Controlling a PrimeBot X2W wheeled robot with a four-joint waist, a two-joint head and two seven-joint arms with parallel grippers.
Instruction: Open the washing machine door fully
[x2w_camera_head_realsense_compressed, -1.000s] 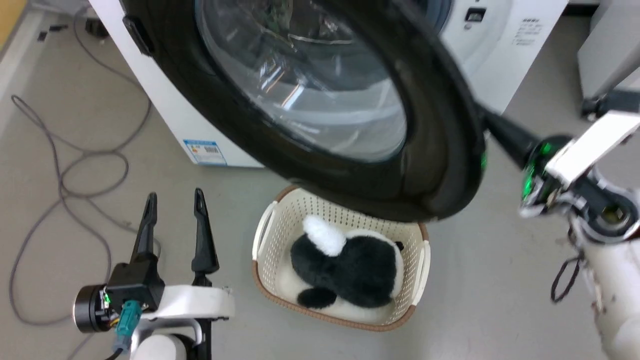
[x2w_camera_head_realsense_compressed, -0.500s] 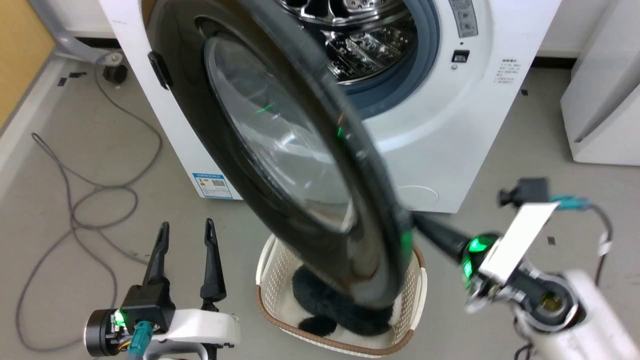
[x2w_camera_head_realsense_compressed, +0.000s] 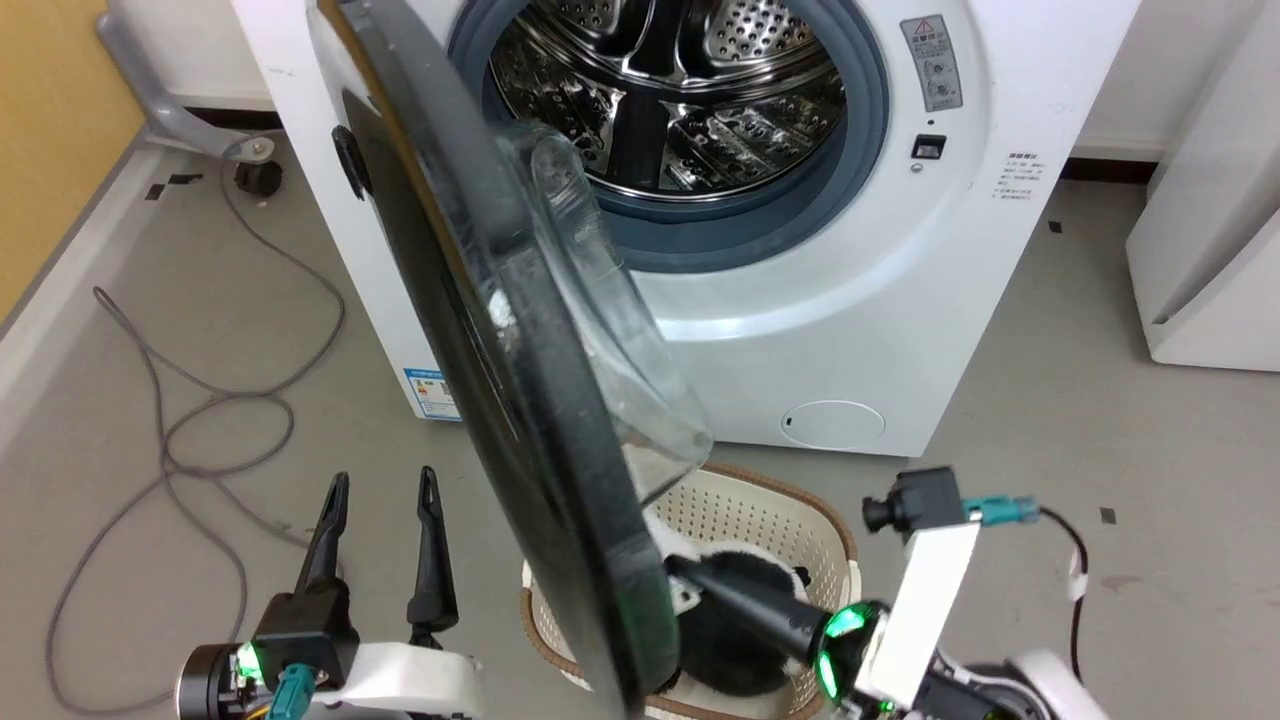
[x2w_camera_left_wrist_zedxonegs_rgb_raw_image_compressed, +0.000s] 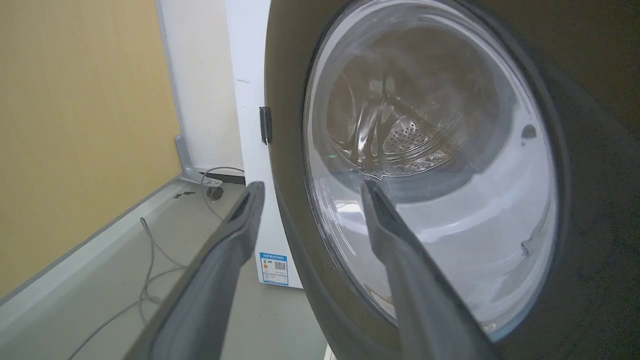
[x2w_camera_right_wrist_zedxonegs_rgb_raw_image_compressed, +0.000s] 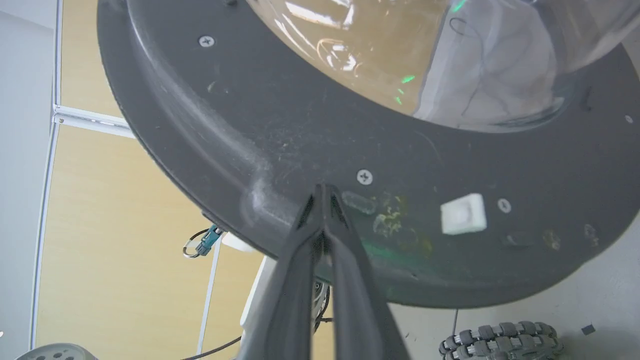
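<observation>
The washing machine door (x2w_camera_head_realsense_compressed: 520, 400) stands swung out from the white washing machine (x2w_camera_head_realsense_compressed: 900, 300) and shows almost edge-on, its clear glass bowl (x2w_camera_head_realsense_compressed: 600, 330) bulging toward the steel drum (x2w_camera_head_realsense_compressed: 670, 90). My right gripper (x2w_camera_head_realsense_compressed: 682, 572) is shut, and its tips rest against the door's inner black rim near the lower edge. In the right wrist view the right gripper (x2w_camera_right_wrist_zedxonegs_rgb_raw_image_compressed: 324, 188) touches that rim of the door (x2w_camera_right_wrist_zedxonegs_rgb_raw_image_compressed: 280, 130) beside a screw. My left gripper (x2w_camera_head_realsense_compressed: 383, 485) is open at the lower left. The left wrist view has the left gripper (x2w_camera_left_wrist_zedxonegs_rgb_raw_image_compressed: 310, 187) before the door's (x2w_camera_left_wrist_zedxonegs_rgb_raw_image_compressed: 590, 150) outer face, holding nothing.
A cream basket (x2w_camera_head_realsense_compressed: 800, 510) with a black-and-white plush toy (x2w_camera_head_realsense_compressed: 730, 620) sits on the floor under the door's lower edge. Grey cables (x2w_camera_head_realsense_compressed: 200, 430) loop on the floor at the left. A white appliance (x2w_camera_head_realsense_compressed: 1210, 250) stands at the right and a yellow wall (x2w_camera_head_realsense_compressed: 50, 130) at the left.
The door has swung further open, from facing the camera to nearly edge-on, with the shut right gripper following its inner rim. The head camera has also shifted. The left gripper stays open.
</observation>
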